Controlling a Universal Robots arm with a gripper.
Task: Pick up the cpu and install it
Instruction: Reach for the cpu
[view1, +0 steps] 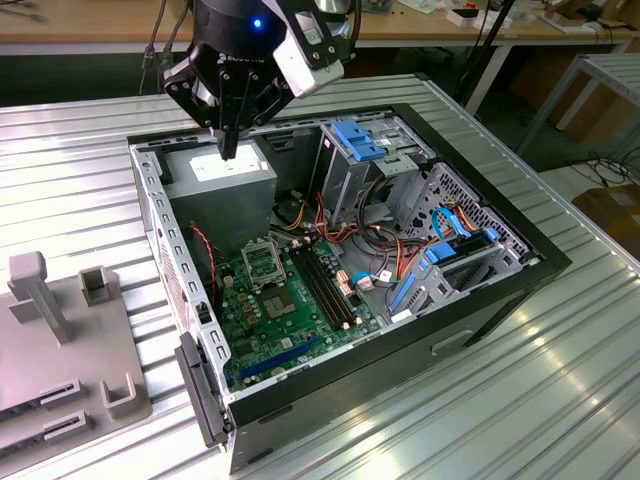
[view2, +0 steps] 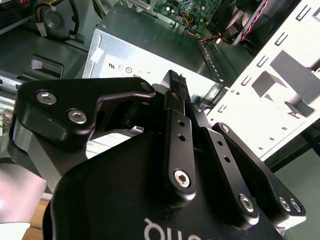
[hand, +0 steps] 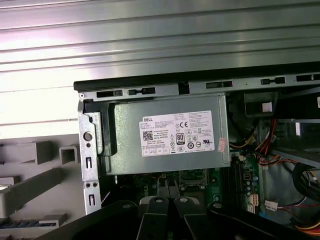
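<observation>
Surface: ribbed silvery metal tabletop (view1: 560, 400) with long parallel grooves; wooden benches stand behind it at 12 o'clock.
Computer case (view1: 470, 330): black-rimmed tower lying open, with bare sheet-metal walls.
Power supply (view1: 220, 185): plain grey box with a white label, at the case's 11 o'clock in the exterior view.
Gripper (view1: 228, 152): matte black linkage; its two slim fingers are pressed together, tips just above the power supply.
cpu: I cannot tell where it is.
Socket (view1: 262, 262): metal-framed square on the green motherboard (view1: 290, 320), at 5 o'clock from the fingertips.
Memory slots (view1: 325, 285): long and black, at 3 o'clock of the socket.
Clutter: orange and red cables (view1: 320, 235); blue-tabbed drive cages (view1: 360, 140) at 1 o'clock.
Fixture (view1: 60, 320): grey plastic with upright posts, at 8 o'clock beside the case.
</observation>
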